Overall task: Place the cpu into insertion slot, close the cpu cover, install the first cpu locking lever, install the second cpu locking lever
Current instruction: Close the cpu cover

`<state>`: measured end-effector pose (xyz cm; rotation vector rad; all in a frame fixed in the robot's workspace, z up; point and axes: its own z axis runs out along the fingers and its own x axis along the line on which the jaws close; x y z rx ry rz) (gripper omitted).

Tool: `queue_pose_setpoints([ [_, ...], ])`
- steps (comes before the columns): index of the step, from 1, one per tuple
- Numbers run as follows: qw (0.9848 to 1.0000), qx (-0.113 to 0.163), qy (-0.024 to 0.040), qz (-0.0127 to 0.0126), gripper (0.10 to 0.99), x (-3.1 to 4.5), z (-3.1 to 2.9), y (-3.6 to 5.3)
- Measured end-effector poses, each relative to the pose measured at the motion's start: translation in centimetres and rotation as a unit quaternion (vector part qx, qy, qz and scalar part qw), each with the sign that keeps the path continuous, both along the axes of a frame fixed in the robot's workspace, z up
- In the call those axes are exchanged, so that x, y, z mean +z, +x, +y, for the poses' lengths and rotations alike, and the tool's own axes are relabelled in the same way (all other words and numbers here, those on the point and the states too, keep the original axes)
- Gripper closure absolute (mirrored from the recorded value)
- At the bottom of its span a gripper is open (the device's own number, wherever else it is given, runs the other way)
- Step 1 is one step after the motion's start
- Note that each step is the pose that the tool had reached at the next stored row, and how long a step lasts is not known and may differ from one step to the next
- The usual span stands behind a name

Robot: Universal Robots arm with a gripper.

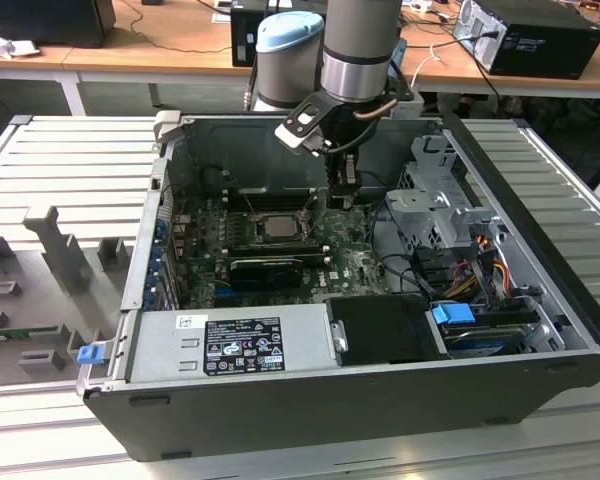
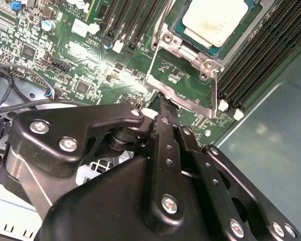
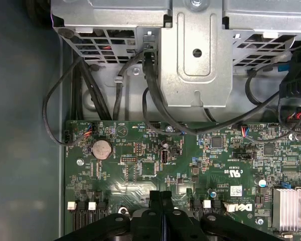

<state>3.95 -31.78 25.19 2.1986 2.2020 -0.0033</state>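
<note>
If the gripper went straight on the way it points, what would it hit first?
Likely the motherboard just beside the corner of the cpu cover; the shut gripper hangs close above it, depth unclear.

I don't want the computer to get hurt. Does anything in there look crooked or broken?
Nothing stands out. The cpu lies flat and square inside the cover, which looks straight. The pincer is shut, with its tip near the cover's edge. The cables hang loose, but none looks torn.
</note>
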Motion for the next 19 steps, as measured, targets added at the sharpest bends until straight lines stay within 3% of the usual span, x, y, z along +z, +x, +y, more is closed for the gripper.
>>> queue_pose_setpoints([
  [19,1.0,0.0,0.0,0.0,0.98,0.0,0.0,-1.35],
])
